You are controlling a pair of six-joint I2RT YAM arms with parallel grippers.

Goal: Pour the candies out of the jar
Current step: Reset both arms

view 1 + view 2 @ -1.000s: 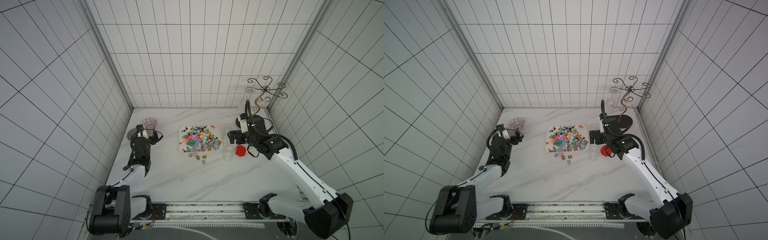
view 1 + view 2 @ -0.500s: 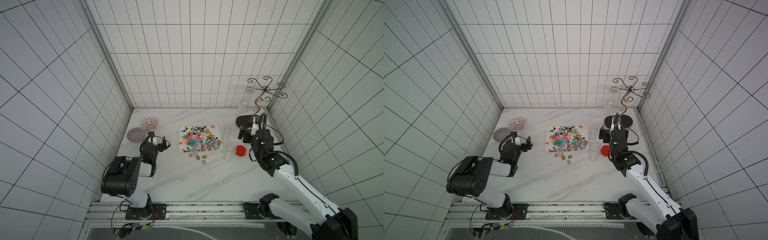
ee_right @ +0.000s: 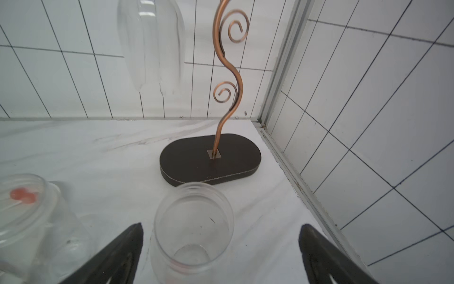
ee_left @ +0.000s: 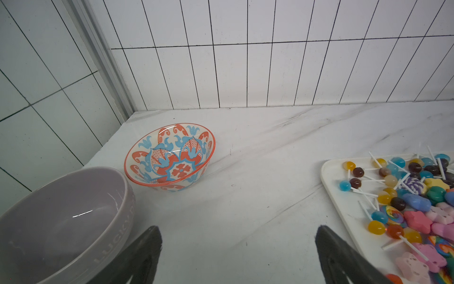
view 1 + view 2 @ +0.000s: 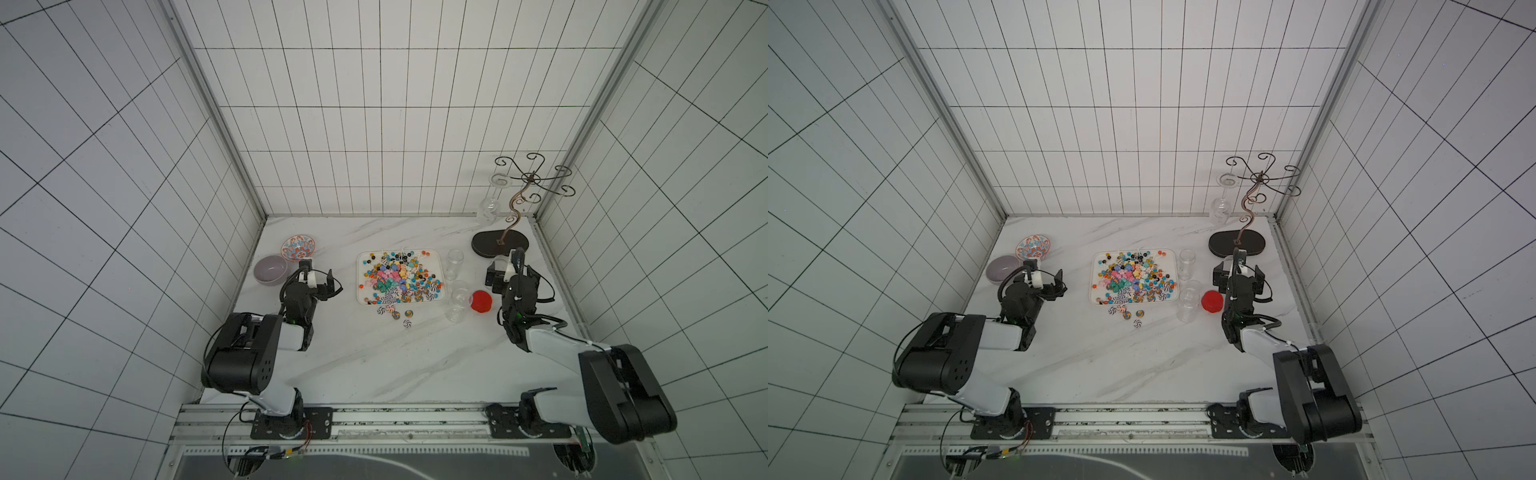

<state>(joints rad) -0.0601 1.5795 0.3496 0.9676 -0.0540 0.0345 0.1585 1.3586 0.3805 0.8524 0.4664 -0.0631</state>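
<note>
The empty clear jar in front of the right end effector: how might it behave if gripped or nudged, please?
The clear jar looks empty, so probably light and may slide on the marble table. Upright and taller than wide, it may tip if pushed high. Its smooth round wall could slip.

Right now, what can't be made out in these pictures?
Right wrist view: empty jar base, cut by the frame edge.
Both top views: that jar, mostly behind the right hand.
Left wrist view: tray and grey bowl, cut by edges.
Both top views: candies too small to count.
</note>
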